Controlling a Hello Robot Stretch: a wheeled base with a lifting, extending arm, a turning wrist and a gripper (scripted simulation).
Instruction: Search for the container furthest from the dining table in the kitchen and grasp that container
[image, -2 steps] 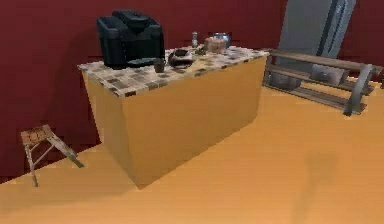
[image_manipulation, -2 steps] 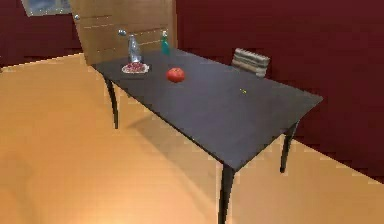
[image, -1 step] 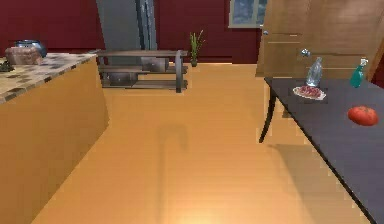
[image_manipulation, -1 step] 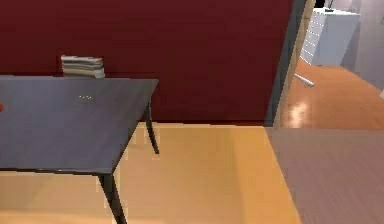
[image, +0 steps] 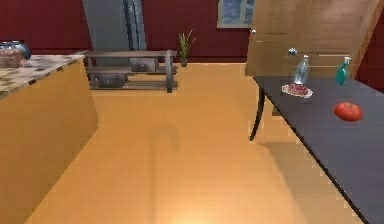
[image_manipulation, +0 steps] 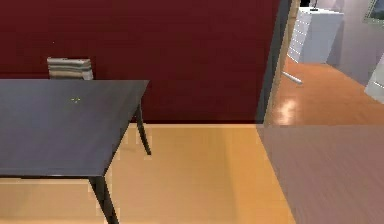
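Forward view: a bluish container (image: 12, 52) sits at the worktop's (image: 45, 68) far left edge. A bottle (image: 302, 70), plate (image: 297, 91) and red fruit (image: 348, 111) stand on the table.
Arm side view: a chair (image_manipulation: 70, 68) stands at the table's far edge.
The gripper's state cannot be told.

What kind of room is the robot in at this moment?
Most likely a kitchen with a dining area: a grey fridge stands at the far wall, a counter is at the forward view's left, and a dark table carries a bottle and a plate.
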